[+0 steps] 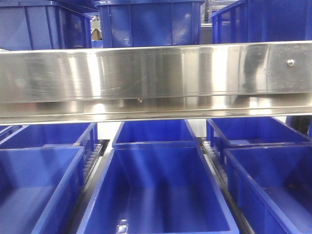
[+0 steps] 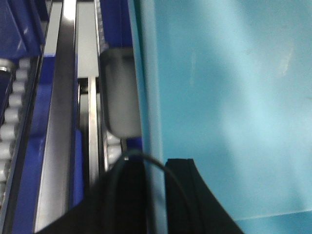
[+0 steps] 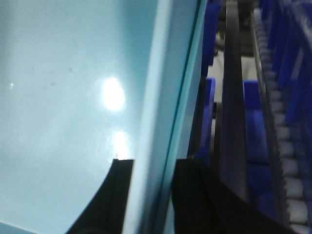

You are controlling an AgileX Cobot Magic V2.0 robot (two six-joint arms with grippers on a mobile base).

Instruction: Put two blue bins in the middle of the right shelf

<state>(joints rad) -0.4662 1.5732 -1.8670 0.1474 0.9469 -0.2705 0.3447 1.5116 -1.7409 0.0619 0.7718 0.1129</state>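
we are clamping the left gripper (image 2: 152, 163) and right gripper (image 3: 156, 163) over opposite rims of the pale blue bin (image 2: 229, 97), judging it light, stiff but slick.

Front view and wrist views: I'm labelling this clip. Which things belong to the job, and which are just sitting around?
Job: pale blue bin, clamped by left end effector and right end effector; steel shelf rail.
Just there: dark blue bins; roller tracks.

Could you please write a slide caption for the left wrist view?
Left gripper clamps the pale blue bin wall between its black fingers, roller tracks alongside.
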